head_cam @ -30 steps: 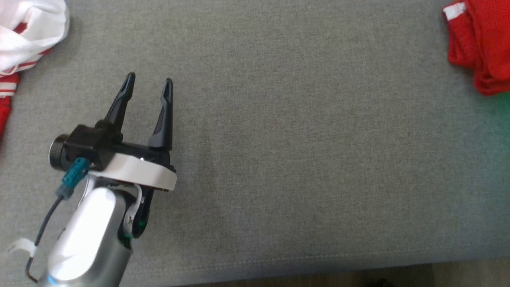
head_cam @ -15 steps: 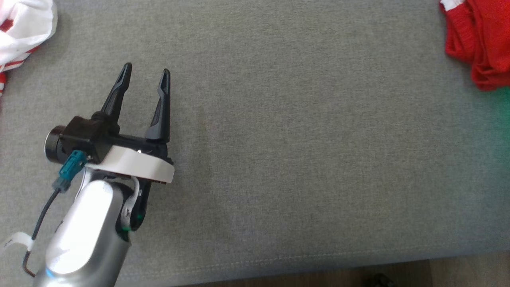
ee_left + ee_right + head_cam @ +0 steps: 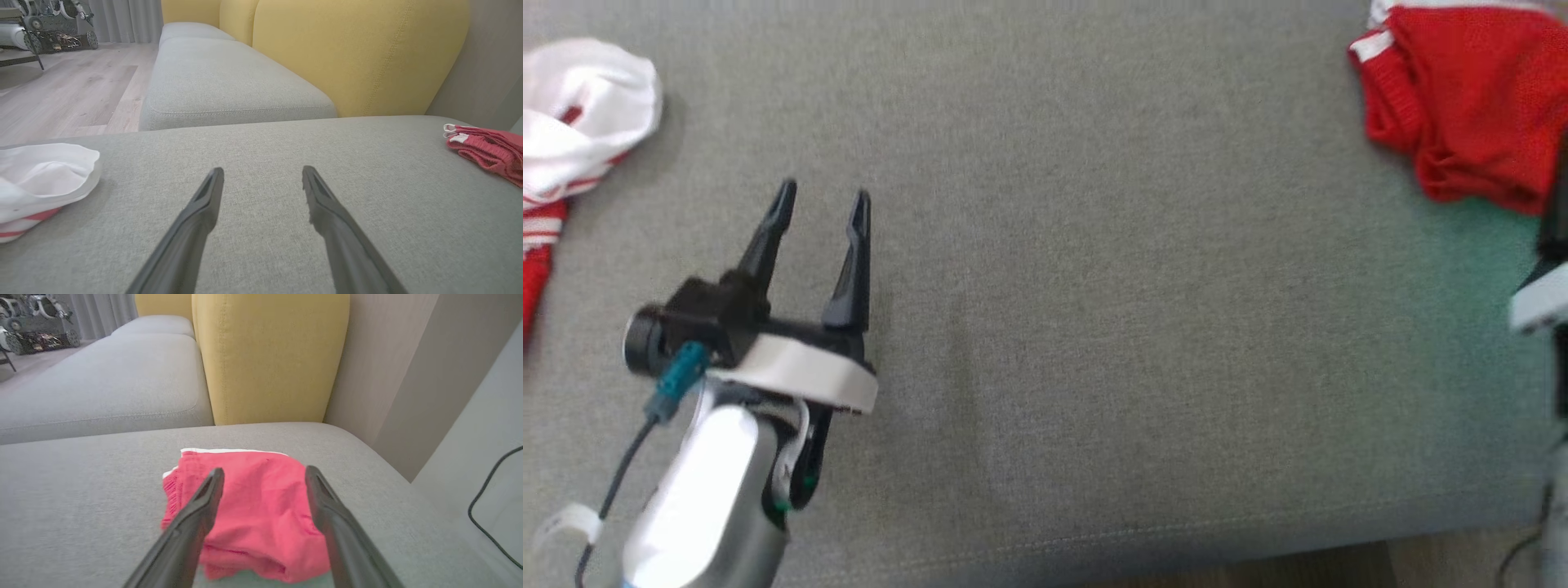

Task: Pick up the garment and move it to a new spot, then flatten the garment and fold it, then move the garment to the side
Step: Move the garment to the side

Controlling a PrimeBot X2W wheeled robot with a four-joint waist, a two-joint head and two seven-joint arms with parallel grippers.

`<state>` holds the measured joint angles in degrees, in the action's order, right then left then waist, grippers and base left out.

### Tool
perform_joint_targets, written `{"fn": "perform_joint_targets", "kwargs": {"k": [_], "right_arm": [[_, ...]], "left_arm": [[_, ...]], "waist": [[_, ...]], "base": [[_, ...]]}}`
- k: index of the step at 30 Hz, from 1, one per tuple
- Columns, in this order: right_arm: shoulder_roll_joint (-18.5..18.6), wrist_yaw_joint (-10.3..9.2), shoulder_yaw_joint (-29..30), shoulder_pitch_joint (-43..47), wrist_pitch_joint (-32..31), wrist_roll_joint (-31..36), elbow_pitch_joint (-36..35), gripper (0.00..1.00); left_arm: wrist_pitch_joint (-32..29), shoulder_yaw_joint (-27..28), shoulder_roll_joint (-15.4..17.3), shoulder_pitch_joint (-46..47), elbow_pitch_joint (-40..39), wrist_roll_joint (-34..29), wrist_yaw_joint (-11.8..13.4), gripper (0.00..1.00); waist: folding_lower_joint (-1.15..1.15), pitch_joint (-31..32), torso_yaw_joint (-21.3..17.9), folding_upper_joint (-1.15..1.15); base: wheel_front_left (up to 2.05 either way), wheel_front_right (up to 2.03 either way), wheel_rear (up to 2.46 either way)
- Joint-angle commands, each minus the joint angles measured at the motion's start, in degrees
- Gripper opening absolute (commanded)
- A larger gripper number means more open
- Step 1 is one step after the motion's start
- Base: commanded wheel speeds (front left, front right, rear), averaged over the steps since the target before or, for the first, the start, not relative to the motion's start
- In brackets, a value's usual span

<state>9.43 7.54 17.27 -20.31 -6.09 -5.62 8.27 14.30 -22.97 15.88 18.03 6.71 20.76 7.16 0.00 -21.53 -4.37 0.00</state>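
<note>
Since a second ago the head camera has shifted (the garments themselves seem not to have), and a pale piece of the right arm (image 3: pixel 1538 298) now shows at that view's right margin. The red garment (image 3: pixel 261 522) lies folded near the cushion's (image 3: pixel 1135 286) far right corner, straight ahead of the right gripper (image 3: pixel 264 470), whose fingers stand apart holding nothing; its long axis runs across them. That arm is much the nearer. The left gripper (image 3: pixel 823 192), also spread and empty, hovers over the front left, nearer the white garment (image 3: pixel 580 106) at the left edge. Both garments lie bare on the cushion, in no container.
</note>
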Motion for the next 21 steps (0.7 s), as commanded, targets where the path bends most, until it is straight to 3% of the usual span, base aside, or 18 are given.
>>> {"fn": "perform_joint_targets", "kwargs": {"k": [1,8,21], "right_arm": [[-0.8,-0.05,-1.3,1.7,0.8,0.4,-3.7,1.00],[-5.8,-0.05,-8.4,9.5,2.4,-1.7,-9.4,1.00],[-6.5,-0.05,-20.3,13.6,7.8,-6.0,-5.9,1.00]], "left_arm": [[0.7,2.6,1.6,0.0,-1.4,0.2,0.5,1.00],[0.7,3.3,1.3,-3.7,-1.4,1.3,2.0,1.00],[0.2,2.8,2.5,-8.7,-2.0,1.3,3.6,1.00]], "waist": [[0.00,2.2,-0.1,0.00],[0.00,6.8,1.5,0.00],[0.00,13.2,7.1,0.00]], "base": [[0.00,0.00,0.00],[0.00,0.00,0.00],[0.00,0.00,0.00]]}}
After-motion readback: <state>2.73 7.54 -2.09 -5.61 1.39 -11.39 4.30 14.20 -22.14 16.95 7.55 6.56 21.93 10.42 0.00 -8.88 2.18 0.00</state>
